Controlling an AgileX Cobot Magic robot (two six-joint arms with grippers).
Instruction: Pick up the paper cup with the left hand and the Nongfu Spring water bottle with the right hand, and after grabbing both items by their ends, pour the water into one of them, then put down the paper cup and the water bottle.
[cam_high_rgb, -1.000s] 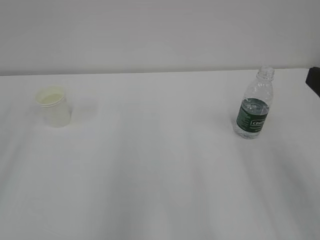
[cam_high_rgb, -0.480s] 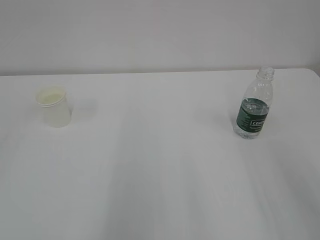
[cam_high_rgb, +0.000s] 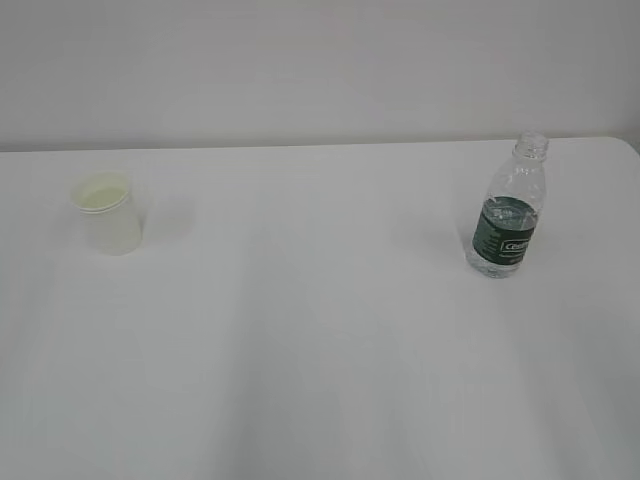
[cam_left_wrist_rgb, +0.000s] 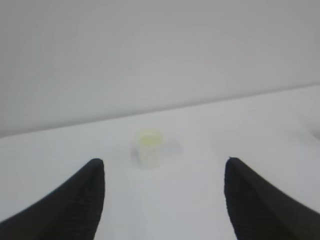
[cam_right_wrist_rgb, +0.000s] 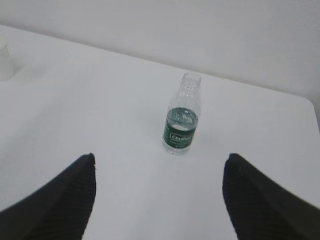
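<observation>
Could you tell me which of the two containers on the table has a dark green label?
The water bottle, clear plastic, on the right; the paper cup on the left is plain white.

A white table (cam_high_rgb: 320, 350) meets a plain pale grey wall (cam_high_rgb: 320, 70) behind.

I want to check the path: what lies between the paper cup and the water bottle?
Nothing: in the exterior view, only bare white table lies between the paper cup and the water bottle.

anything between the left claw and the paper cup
Nothing visible. In the left wrist view the left claw stands open, with only bare white table between it and the paper cup.
</observation>
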